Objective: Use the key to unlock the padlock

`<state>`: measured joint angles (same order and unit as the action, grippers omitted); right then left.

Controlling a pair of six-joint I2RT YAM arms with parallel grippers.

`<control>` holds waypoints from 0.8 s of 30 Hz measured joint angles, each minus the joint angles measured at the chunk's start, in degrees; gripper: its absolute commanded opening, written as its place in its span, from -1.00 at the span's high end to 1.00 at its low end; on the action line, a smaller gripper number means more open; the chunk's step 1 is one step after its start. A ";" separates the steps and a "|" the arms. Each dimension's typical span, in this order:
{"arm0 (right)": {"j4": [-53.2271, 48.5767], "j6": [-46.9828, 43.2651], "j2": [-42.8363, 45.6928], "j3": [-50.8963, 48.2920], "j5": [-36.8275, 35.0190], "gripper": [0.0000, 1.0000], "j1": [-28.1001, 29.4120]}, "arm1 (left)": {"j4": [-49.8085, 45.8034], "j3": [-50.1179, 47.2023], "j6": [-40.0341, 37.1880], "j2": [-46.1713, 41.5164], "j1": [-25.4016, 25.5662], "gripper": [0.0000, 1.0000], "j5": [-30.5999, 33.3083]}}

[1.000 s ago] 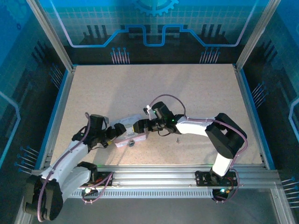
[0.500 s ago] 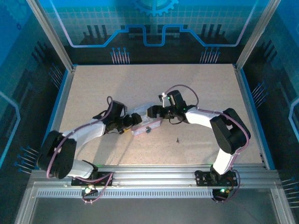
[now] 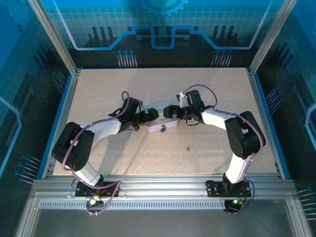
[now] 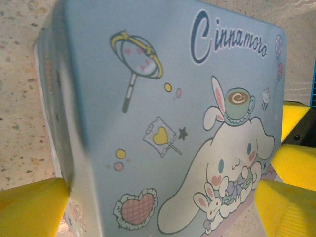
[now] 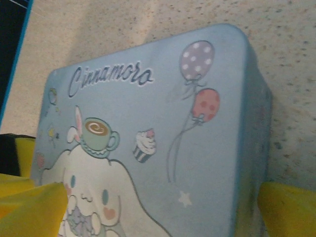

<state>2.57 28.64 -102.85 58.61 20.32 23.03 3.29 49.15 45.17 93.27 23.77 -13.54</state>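
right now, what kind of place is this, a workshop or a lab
Most likely a robotics lab test cell: a speckled tabletop boxed in by an aluminium frame, blue printed panels with circuit and gear graphics behind, and the left arm and right arm bolted at its near edge.

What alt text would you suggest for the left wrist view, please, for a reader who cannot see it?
A pale blue tin printed with "Cinnamoro" lettering and a white cartoon puppy looms in close-up against a speckled beige table. The left end effector straddles it, with yellow fingers at either side of the tin's near end.
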 measured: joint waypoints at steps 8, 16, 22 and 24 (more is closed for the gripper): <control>-6.84 -4.33 10.40 -3.08 -8.20 -0.99 -3.78 | 0.04 -1.70 -1.60 -7.87 0.09 -0.98 4.79; -18.36 -5.55 33.07 -14.62 -12.00 -0.91 -4.15 | 0.07 -6.60 -1.42 -16.20 0.09 -0.97 8.24; -29.81 -1.42 44.92 -22.99 -14.29 -0.64 2.05 | 2.21 -9.79 1.07 -17.27 0.63 -0.98 8.11; -32.22 0.70 45.46 -24.87 -14.95 -0.57 5.46 | 2.78 -9.99 1.49 -17.20 0.85 -0.98 7.85</control>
<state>-29.65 29.34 -57.39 33.74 5.37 28.49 6.07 39.16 46.65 76.07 24.62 -5.69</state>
